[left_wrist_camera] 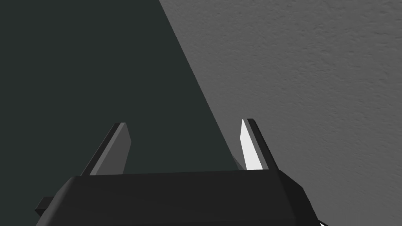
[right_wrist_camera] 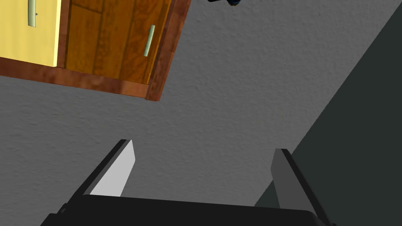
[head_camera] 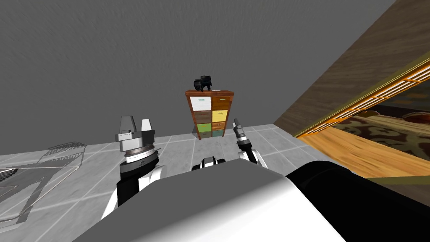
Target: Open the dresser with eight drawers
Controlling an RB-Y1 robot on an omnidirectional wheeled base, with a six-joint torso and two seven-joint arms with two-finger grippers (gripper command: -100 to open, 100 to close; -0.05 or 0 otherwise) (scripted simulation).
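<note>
While my right claw (right_wrist_camera: 203, 147) and left claw (left_wrist_camera: 184, 122) gaped empty, well apart from the dresser (head_camera: 210, 113), I judged its rigid drawers (right_wrist_camera: 110, 43) best pulled by a slim bar handle (right_wrist_camera: 149, 40).

Open tiled floor (head_camera: 180, 145) lies between me and the dresser (head_camera: 210, 114), which stands well ahead against the grey wall (head_camera: 126, 63), its drawer fronts facing me. A dark object (head_camera: 202, 83) sits on its top. A see-through wire frame (head_camera: 38, 176) stands on the floor at my left.
</note>
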